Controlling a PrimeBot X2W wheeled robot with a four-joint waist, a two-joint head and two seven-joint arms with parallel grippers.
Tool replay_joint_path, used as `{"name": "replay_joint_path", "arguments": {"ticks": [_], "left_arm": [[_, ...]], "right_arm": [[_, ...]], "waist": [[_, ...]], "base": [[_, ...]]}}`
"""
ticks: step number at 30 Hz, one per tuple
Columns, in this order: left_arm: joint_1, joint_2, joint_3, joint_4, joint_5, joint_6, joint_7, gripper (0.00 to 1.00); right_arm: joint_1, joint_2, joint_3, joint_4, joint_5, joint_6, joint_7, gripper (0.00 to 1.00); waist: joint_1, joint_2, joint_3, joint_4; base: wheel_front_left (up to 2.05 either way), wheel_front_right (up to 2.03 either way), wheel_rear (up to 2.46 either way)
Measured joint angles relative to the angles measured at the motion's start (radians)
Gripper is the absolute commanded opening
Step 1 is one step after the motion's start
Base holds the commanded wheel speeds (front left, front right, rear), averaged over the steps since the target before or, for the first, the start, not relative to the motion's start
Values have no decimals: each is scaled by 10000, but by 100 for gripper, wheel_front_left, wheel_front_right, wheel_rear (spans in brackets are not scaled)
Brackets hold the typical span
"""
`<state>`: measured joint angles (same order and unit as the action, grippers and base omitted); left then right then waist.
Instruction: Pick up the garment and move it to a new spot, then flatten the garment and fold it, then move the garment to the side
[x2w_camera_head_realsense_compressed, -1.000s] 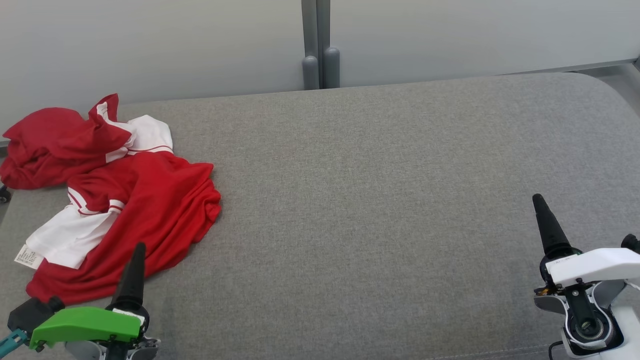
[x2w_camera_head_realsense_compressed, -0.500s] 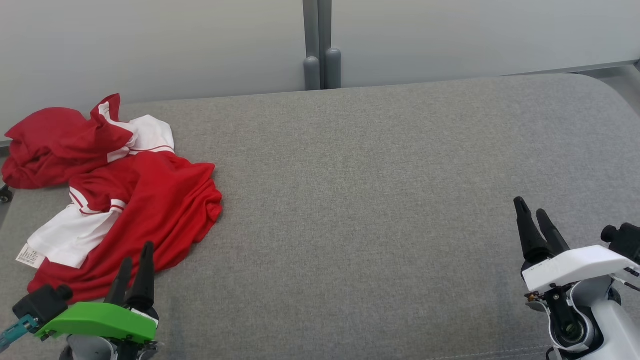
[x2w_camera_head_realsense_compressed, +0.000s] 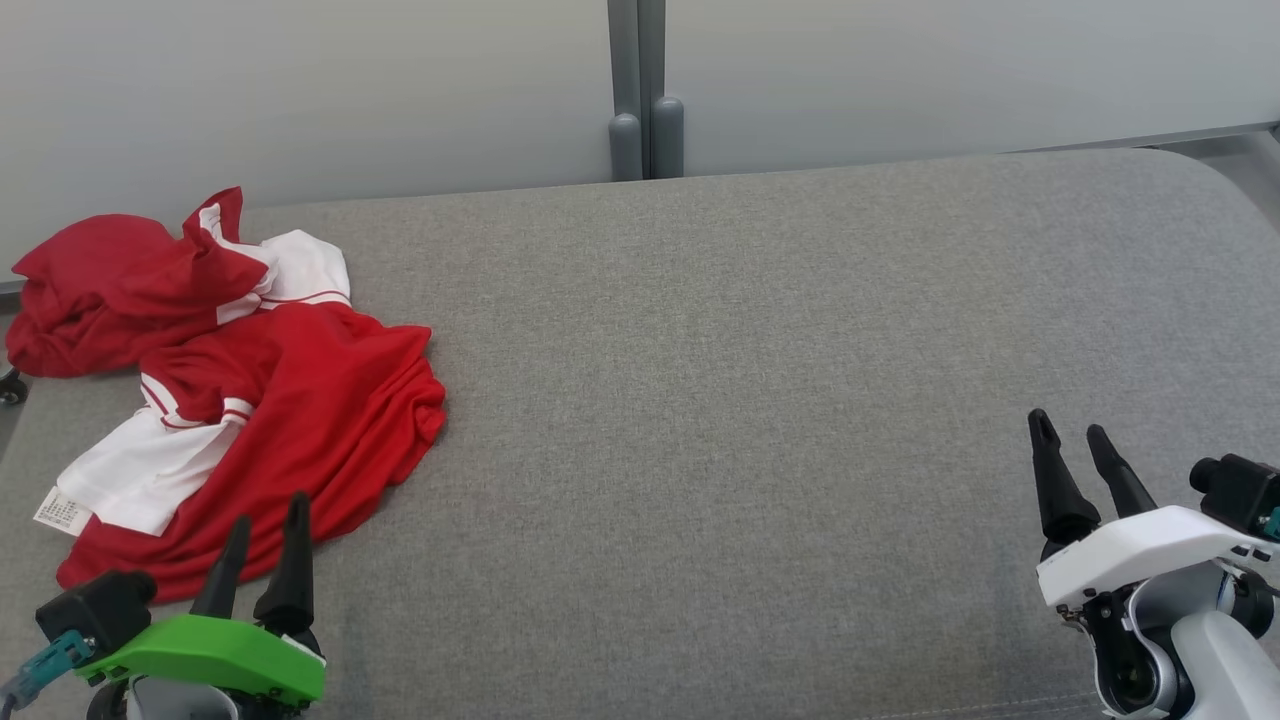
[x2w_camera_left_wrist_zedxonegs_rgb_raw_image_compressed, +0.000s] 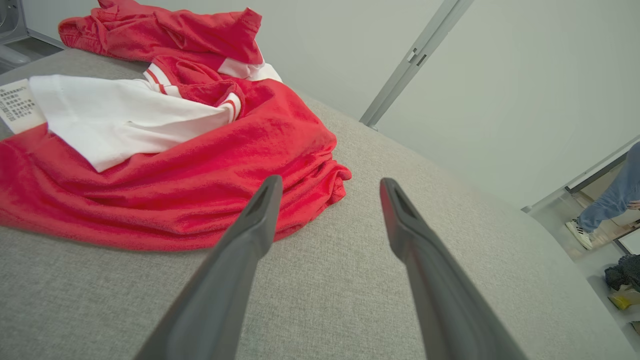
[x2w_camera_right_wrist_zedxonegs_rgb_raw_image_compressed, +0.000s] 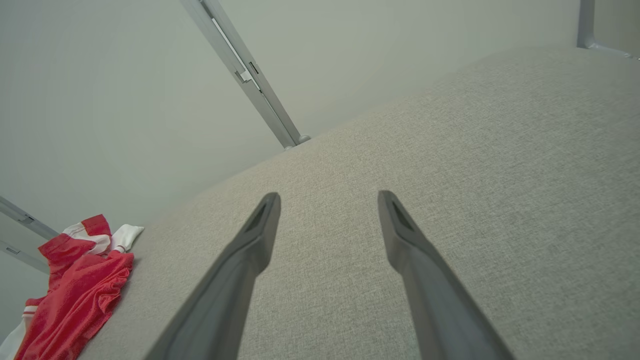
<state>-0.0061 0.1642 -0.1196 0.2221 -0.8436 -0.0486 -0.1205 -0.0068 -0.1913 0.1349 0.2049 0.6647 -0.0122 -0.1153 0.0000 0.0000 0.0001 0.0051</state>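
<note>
A crumpled red and white garment (x2w_camera_head_realsense_compressed: 250, 400) lies at the left end of the grey cushioned surface (x2w_camera_head_realsense_compressed: 750, 400), with a white label at its near left corner. In the left wrist view the garment (x2w_camera_left_wrist_zedxonegs_rgb_raw_image_compressed: 175, 150) spreads just ahead and left of the fingers. My left gripper (x2w_camera_head_realsense_compressed: 268, 510) stands open at the lower left, its tips over the garment's near hem, holding nothing. My right gripper (x2w_camera_head_realsense_compressed: 1070, 428) is open and empty at the lower right, over bare cushion. The right wrist view shows the garment (x2w_camera_right_wrist_zedxonegs_rgb_raw_image_compressed: 75, 295) far off at its lower left.
A pale wall with a grey vertical post (x2w_camera_head_realsense_compressed: 635, 90) runs behind the surface. The cushion's rounded right end (x2w_camera_head_realsense_compressed: 1230, 200) drops off at the far right. A person's leg and shoe (x2w_camera_left_wrist_zedxonegs_rgb_raw_image_compressed: 600, 210) stand on the floor beyond, with dark items (x2w_camera_left_wrist_zedxonegs_rgb_raw_image_compressed: 622, 275) nearby.
Both grippers have turned: each showed as a single finger before, and now two spread fingers show. The left gripper has stayed at about the same height; the garment has not moved.
</note>
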Motion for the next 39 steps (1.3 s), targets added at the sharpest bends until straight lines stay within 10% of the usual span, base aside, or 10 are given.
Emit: {"name": "replay_joint_path", "arguments": {"ticks": [39], "left_arm": [[514, 500, 176, -58, 4426, -221, -1285, 100]], "right_arm": [[405, -318, -393, -328, -3620, -38, -1350, 100]], "waist": [[0, 0, -41, -136]], "base": [[0, 0, 0]]}}
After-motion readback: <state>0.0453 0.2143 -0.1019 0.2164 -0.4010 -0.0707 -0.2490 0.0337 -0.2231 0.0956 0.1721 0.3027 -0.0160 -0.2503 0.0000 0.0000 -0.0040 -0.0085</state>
